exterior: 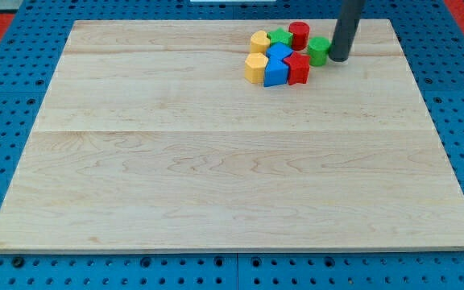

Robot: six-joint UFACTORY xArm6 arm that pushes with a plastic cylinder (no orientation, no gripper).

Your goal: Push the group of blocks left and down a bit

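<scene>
A tight group of blocks sits near the view's top, right of centre, on the wooden board. It holds a yellow block at top left, a green block, a red cylinder, a blue block, a yellow hexagon-like block, a second blue block, a red block and a green cylinder at the right. My tip stands just right of the green cylinder, touching or nearly touching it.
The board lies on a blue perforated table. The group is close to the board's top edge. Red surface shows at the view's top corners.
</scene>
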